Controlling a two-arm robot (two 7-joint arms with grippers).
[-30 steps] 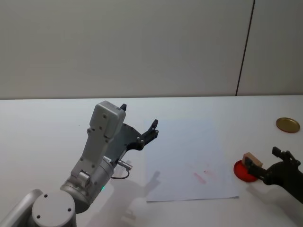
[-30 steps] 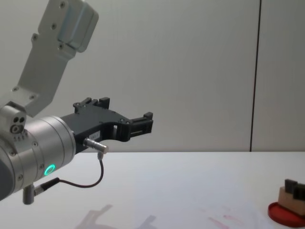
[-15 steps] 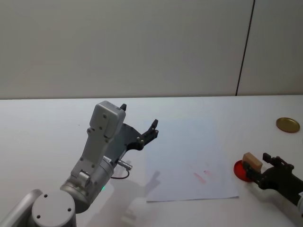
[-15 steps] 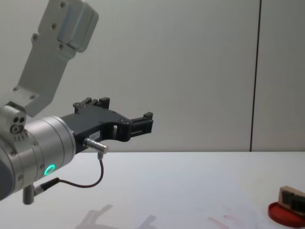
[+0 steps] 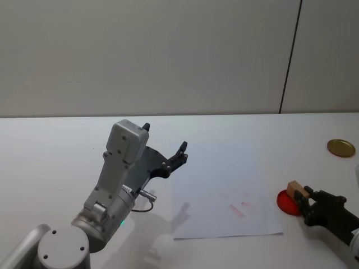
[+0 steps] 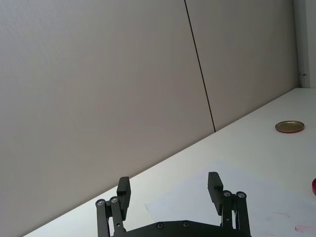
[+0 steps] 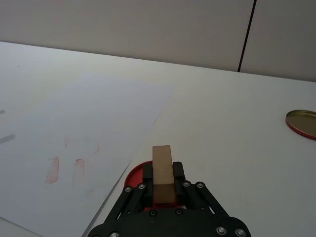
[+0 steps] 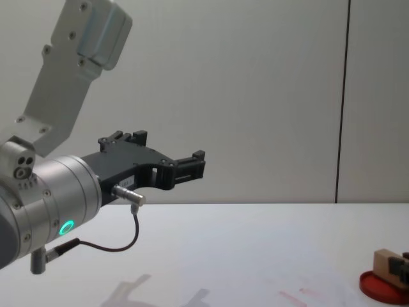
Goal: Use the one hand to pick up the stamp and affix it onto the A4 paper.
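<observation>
So the white table [image 5: 56,145] is taking up the whole lower half of the head view, running back to a plain grey wall. The A4 paper [image 5: 224,179] is lying flat on it, a bit right of the middle, and it's showing a few faint smudgy red marks toward its near right corner.

The left arm, the big silver one with the green light, is hanging over the table on the left side of the paper. The left gripper [image 5: 164,137] is sitting up in the air with its fingers spread wide apart and nothing between them. It's pointing out toward the far side of the table, and the wrist camera is looking between the two fingers at the wall and the far edge of the paper.

The right gripper [image 7: 163,177] is coming in low at the near right, just off the paper's right edge. Its fingers are clamping the stamp from both sides.

A flat red round disc [image 5: 286,203] is lying on the table right beside the paper's near right corner. A gold lid [image 5: 341,147] is resting farther back on the right, well apart from everything.

The stamp [image 5: 295,189] is standing over the red disc. It's touching the disc.
</observation>
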